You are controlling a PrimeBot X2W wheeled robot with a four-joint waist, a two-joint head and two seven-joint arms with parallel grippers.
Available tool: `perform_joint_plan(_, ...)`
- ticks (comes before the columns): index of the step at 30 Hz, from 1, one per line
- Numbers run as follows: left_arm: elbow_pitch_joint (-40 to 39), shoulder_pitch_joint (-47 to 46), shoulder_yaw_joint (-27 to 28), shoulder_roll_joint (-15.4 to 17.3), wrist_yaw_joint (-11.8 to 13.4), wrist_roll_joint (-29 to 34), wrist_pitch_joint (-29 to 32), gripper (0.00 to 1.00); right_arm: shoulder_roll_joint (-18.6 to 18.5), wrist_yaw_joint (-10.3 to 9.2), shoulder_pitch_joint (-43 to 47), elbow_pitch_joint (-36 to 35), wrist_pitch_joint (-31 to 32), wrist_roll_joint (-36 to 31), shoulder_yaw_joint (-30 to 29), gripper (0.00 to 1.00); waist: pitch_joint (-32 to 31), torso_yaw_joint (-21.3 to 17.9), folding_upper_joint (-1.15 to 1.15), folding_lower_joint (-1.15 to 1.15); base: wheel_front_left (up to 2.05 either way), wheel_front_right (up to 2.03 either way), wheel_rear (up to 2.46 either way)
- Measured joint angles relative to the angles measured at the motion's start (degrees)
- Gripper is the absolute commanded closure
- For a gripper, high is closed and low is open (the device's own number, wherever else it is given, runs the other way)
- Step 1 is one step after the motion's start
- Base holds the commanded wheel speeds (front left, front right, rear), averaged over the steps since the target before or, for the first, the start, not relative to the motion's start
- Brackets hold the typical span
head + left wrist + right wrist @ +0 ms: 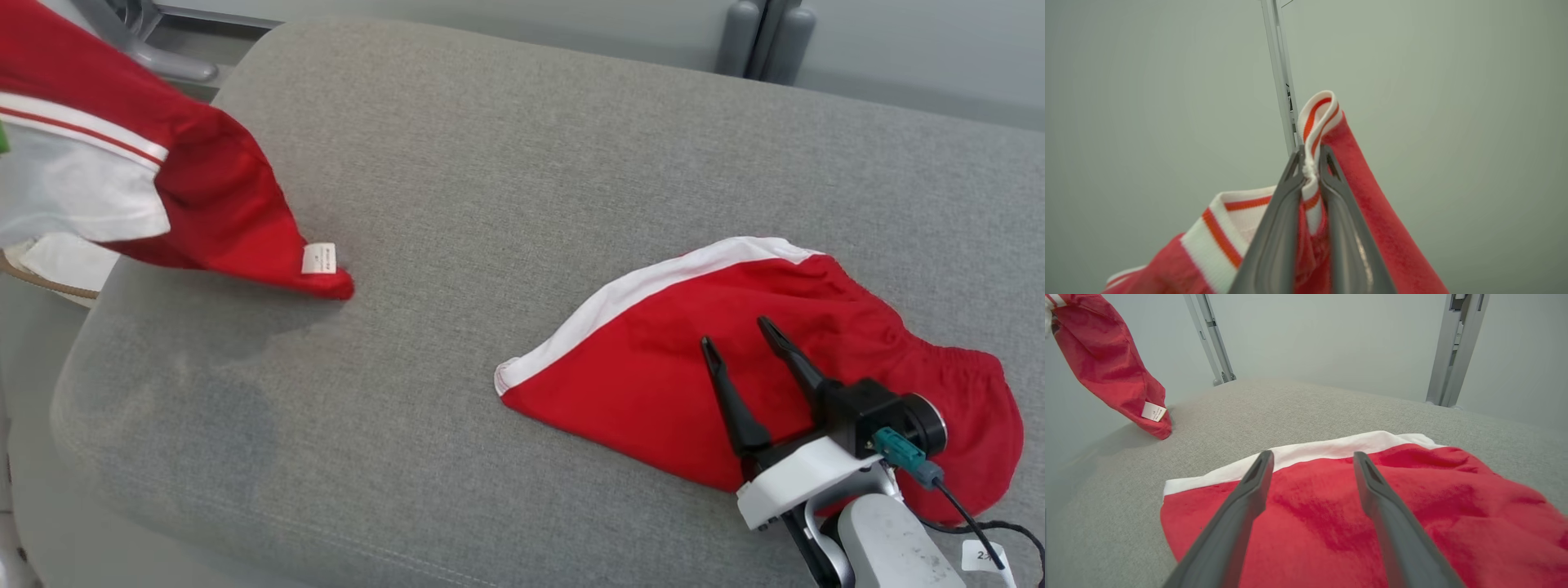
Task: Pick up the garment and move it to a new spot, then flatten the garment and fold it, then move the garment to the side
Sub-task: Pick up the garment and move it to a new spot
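So there are two red pieces of clothing on the go here. The left gripper is clamped narrow on the white-and-orange striped ribbed trim of a red top. I'm guessing it's a jersey, but it's bunched up enough that I can't say for sure. In the left wrist view the trim is pinched right between the two fingers, with a loop of it sticking up past the tips.

From the head view, the top hangs up at the upper left, mostly off the edge of the grey cushion. Only its lowest corner comes down onto the fabric, and that corner has a little white care tag on it. You can also see a white panel on the hanging part.

Over on the right side of the cushion there's a pair of red shorts lying fairly flat. A white band runs along the edge facing away from the robot, and the gathered elastic end points to the right. It's well apart from the hanging top.

The right gripper sits over the shorts with its fingers spread wide and nothing between them. Whether the tips are actually touching the cloth or just above it, I can't tell.

Behind the cushion a couple of grey metal posts stand against a plain pale wall.
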Motion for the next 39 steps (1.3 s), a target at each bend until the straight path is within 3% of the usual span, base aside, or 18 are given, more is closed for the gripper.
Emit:
perform_joint_plan(7,5.06,-3.26,-0.55,0.43,0.41,0.77,-0.76,1.0,-0.97,0.0,-1.64,-0.9,0.0,-0.18,0.55,0.0,3.55,-1.83,0.0,0.0,0.0,0.0,0.0)
perform_joint_plan(19,19.7,5.36,0.26,-7.9,-1.08,-3.43,-1.25,1.0,-1.32,0.0,-4.2,-1.2,0.0,-0.15,1.41,0.0,7.26,-5.65,0.0,0.0,0.0,0.0,0.0)
perform_joint_plan(21,21.3,7.04,0.98,-7.98,-0.56,-3.58,-1.26,0.0,-1.27,0.0,-4.34,-1.29,0.0,-0.12,1.58,0.0,7.27,-6.26,0.0,0.0,0.0,0.0,0.0)
perform_joint_plan(26,20.53,10.31,3.01,-7.66,0.69,-3.59,-1.25,0.0,-1.11,0.0,-4.25,-1.43,0.0,-0.03,1.2,0.0,6.3,-7.44,0.0,0.0,0.0,0.0,0.0)
perform_joint_plan(31,9.8,11.49,5.11,-5.82,3.1,0.09,-1.36,0.0,-0.81,0.0,-3.69,-1.43,0.0,0.13,0.25,0.0,4.6,-7.95,0.0,0.0,0.0,0.0,0.0)
perform_joint_plan(39,-0.54,15.73,2.7,-10.44,-1.02,3.59,-1.36,0.0,0.27,0.0,-2.05,-1.15,0.0,0.04,-1.54,0.0,1.03,-10.21,0.0,0.0,0.0,0.0,0.0)
